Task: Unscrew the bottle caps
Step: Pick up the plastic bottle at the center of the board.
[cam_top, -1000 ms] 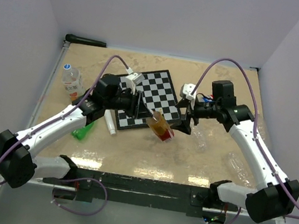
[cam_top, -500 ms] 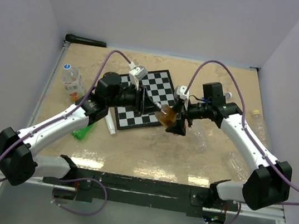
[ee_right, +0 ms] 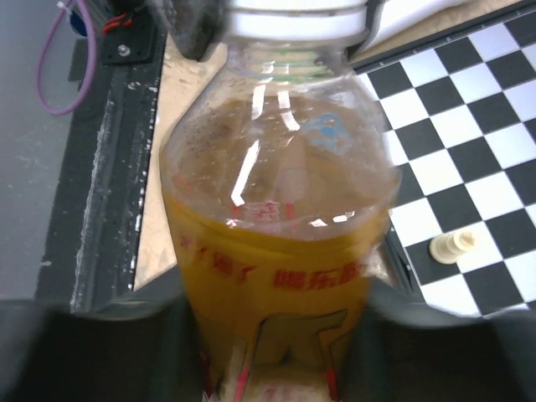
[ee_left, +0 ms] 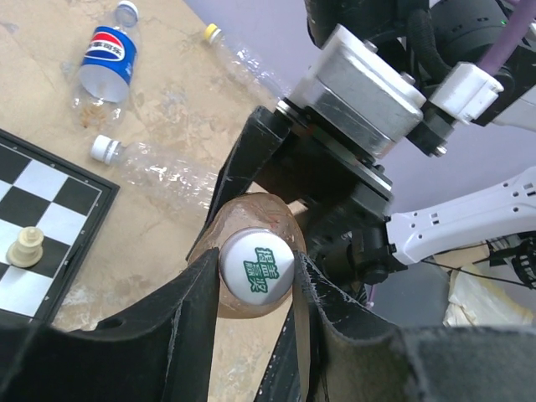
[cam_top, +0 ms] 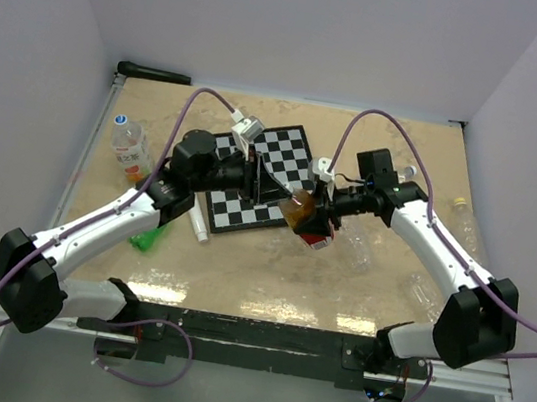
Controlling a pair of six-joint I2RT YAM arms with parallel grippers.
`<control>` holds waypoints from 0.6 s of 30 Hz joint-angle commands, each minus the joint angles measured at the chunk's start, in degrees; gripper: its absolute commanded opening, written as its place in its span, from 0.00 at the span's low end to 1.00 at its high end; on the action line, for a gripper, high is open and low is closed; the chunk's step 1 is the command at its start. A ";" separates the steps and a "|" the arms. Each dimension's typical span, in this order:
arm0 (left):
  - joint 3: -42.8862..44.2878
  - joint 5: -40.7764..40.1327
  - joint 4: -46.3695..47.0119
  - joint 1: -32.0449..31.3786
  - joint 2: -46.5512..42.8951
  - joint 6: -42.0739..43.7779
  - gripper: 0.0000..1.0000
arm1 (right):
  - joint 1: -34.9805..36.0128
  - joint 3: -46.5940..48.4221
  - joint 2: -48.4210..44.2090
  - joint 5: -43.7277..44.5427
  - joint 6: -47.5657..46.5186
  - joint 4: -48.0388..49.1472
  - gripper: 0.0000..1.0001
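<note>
Right now the left gripper [cam_top: 281, 201] is clenched on the white cap [ee_left: 256, 266], pinched between its 2 fingers. The right gripper [cam_top: 312, 220] grasps the orange-filled bottle [ee_right: 276, 251] by its body, lifted near the chessboard's [cam_top: 275, 157] right corner.

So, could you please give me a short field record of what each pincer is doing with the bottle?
held item: clear plastic bottle of orange liquid, held between the two arms
cap: white round screw cap with green print, on the bottle neck, not yet off
left pincer: shut on the cap, one finger on each side
right pincer: closed around the bottle's body
nearby: black-and-white chessboard with a cream chess piece on it
</note>
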 commanded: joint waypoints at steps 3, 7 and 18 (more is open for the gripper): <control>-1.39 -1.29 4.14 -0.09 -3.08 0.63 0.00 | 0.42 2.52 -1.08 -1.61 -1.94 -1.29 0.12; -1.48 -4.18 0.11 0.08 -6.06 4.05 0.32 | 0.42 1.73 -2.57 0.06 -1.59 -0.76 0.11; -0.07 -16.49 -22.04 0.70 -21.18 27.69 0.90 | 0.42 -1.26 -6.44 8.76 -7.47 -2.77 0.10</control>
